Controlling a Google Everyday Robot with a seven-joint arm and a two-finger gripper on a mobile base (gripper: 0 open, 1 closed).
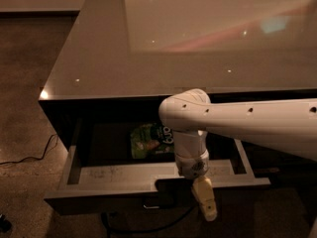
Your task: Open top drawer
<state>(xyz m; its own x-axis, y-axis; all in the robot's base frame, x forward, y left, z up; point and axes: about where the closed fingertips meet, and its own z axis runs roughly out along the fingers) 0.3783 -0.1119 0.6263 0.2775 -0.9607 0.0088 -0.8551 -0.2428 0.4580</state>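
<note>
The top drawer (99, 202) is pulled out from under the counter, its dark front facing me and its grey floor (124, 172) and light grey side walls showing. A small loop handle (151, 207) sits at the middle of the front. My gripper (205, 205) hangs from the white arm (247, 120) over the drawer's front edge, just right of the handle and apart from it. A green snack bag (148, 140) lies at the back of the drawer, partly hidden by the arm.
The glossy grey countertop (173, 43) spans the scene above the drawer. A black cable (29, 157) trails on the speckled floor at the left, and another cable (148, 229) runs below the drawer front.
</note>
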